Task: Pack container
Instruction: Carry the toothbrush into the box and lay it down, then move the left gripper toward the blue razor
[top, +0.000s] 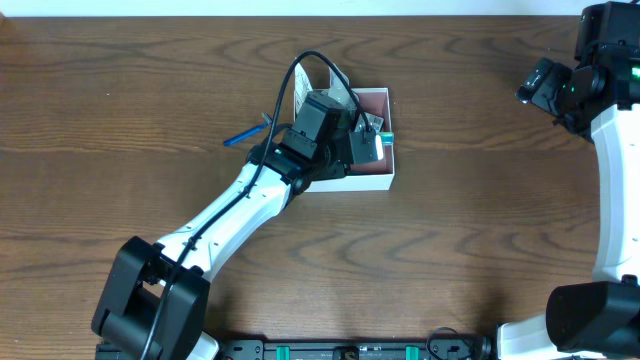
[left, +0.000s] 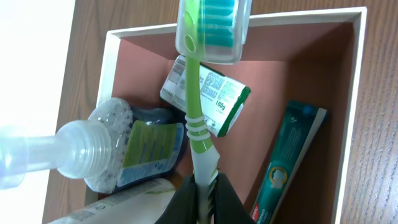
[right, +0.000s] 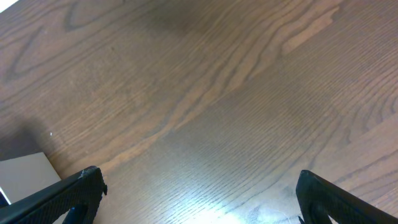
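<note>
The left gripper (left: 202, 193) is clamped on the handle end of a green toothbrush (left: 198, 118), whose capped head points to the far wall of the container (left: 355, 93). The brush hangs over a soap box (left: 214, 96), with a bottle (left: 134, 149) to one side and toothpaste (left: 289, 162) to the other. Judging by that, the arm should lower the brush toward the bare floor between soap and toothpaste and let go only when it is low, so it does not bounce out. The container sits mid-table (top: 480, 240), on dark wood grain. A blue item (top: 243, 135) lies just outside it. The right gripper (right: 199, 193) hangs well apart, jaws spread. Little of the room shows.
</note>
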